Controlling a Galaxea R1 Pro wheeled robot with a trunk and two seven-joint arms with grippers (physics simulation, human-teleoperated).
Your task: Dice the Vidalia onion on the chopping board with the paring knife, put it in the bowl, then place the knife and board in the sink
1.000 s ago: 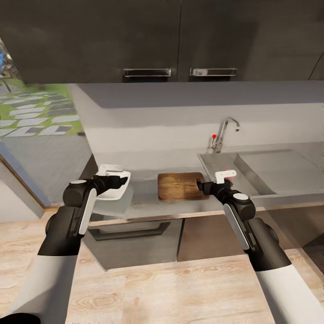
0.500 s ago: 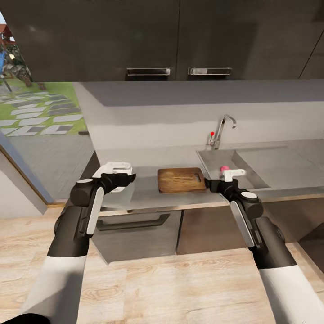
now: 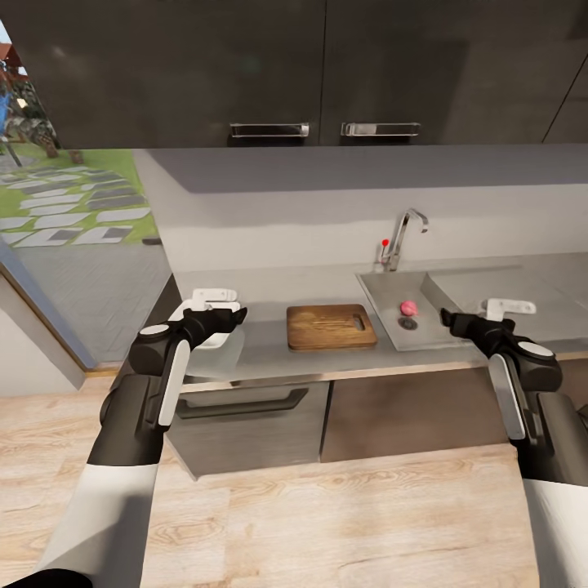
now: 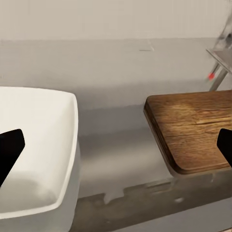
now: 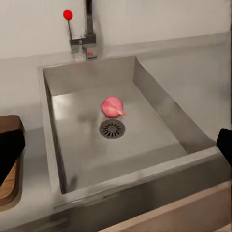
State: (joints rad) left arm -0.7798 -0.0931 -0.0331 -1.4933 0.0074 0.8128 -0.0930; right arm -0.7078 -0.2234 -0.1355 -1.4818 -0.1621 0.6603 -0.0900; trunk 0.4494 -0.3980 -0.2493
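Runs across the head view as a long grey countertop, with the sink set into its right part and the chopping board lying flat just left of the basin. Unchanged from half a second ago, all of that.

Differs in the right gripper: sat in front of the basin then, hangs now further to the right, over the front rim beside the drainboard. Leaves the Vidalia onion in plain sight on the basin floor, next to the drain. Reads as lining up for the first pick, not yet a reach; nothing lifted so far.

Hovers at the counter's left end, the left gripper, over the bowl, largely covering it from the head.

Fills that gap from the left wrist: white bowl and board corner well apart, dark fingertips at either edge of the picture, so spread wide with nothing between.

Adds from the right wrist: onion just beyond the drain grate's far edge, tap behind, fingertips likewise wide apart and empty.
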